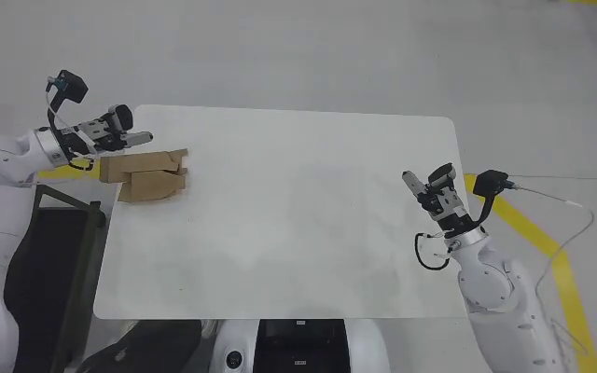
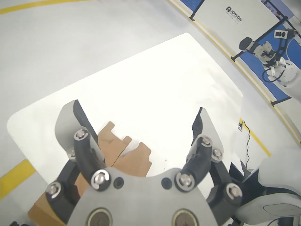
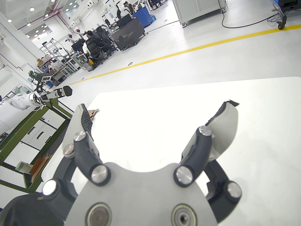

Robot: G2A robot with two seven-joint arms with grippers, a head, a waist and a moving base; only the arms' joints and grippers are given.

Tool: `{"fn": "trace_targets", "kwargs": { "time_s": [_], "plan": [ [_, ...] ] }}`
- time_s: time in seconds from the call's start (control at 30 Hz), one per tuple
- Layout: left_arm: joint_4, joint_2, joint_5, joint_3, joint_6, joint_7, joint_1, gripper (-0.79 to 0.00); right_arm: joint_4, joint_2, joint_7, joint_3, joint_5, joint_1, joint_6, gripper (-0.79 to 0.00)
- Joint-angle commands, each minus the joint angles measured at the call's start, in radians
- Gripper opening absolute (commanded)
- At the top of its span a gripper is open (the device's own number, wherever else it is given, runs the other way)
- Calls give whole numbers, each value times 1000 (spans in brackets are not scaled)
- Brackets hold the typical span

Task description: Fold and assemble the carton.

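Observation:
A flat brown cardboard carton [image 1: 149,174] lies at the left edge of the white table [image 1: 298,224], partly overhanging it. My left gripper [image 1: 140,137] hovers just beyond the carton's far side, open with nothing between its fingers. In the left wrist view the carton [image 2: 122,151] shows its notched flaps below and behind the open left gripper [image 2: 138,118]. My right gripper [image 1: 417,182] stands open over the table's right edge, far from the carton. In the right wrist view the right gripper [image 3: 156,111] is open and a corner of the carton [image 3: 93,112] peeks past one finger.
A dark green rack [image 1: 56,252] stands on the floor left of the table; it also shows in the right wrist view as a green frame [image 3: 35,137]. Yellow floor tape [image 1: 536,233] runs by the right side. The table's middle is bare white surface.

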Motion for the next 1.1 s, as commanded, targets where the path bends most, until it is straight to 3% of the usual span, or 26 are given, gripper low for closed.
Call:
{"fn": "trace_targets", "kwargs": {
  "time_s": [0.0, 0.63, 0.73, 1.07],
  "plan": [
    [9, 11, -7, 0, 8, -8, 5, 0, 0, 0, 0, 0, 0, 0, 0, 0],
    [9, 12, -6, 0, 10, -10, 5, 0, 0, 0, 0, 0, 0, 0, 0, 0],
    [37, 13, -24, 5, 54, -14, 29, 0, 0, 0, 0, 0, 0, 0, 0, 0],
    [218, 51, -102, -29, 58, -58, 53, 0, 0, 0, 0, 0, 0, 0, 0, 0]
  ]
}}
